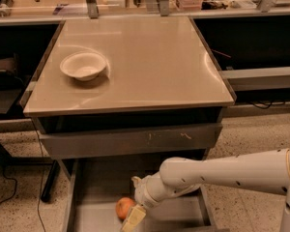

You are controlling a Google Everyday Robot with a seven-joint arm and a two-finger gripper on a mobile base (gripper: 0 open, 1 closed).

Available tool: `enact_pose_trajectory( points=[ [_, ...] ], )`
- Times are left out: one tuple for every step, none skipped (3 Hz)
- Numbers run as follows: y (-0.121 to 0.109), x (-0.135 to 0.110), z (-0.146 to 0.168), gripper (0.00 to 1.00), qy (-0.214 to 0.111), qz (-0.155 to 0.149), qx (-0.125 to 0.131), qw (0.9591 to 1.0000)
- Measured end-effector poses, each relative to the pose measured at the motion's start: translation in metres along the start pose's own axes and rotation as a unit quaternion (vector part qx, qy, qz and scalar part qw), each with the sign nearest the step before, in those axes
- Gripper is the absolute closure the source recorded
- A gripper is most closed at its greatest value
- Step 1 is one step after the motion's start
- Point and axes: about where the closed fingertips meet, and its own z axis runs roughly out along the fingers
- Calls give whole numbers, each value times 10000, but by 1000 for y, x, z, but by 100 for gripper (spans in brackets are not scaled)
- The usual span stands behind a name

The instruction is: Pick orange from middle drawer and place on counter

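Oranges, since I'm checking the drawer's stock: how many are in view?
1. The orange lies on the middle drawer floor, beside the tool; the arm may hide others.
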Motion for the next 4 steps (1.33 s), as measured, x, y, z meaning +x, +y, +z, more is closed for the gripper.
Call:
enact_pose_trajectory(
  points=[
    [-15, 1, 18, 0, -60, -144, 148, 9998],
    [-38, 11, 45, 0, -154, -192, 321, 9992],
    [-38, 12, 46, 0, -156, -186, 318, 9992],
    [-36, 17, 57, 0, -254, -169, 311, 9991]
  ],
)
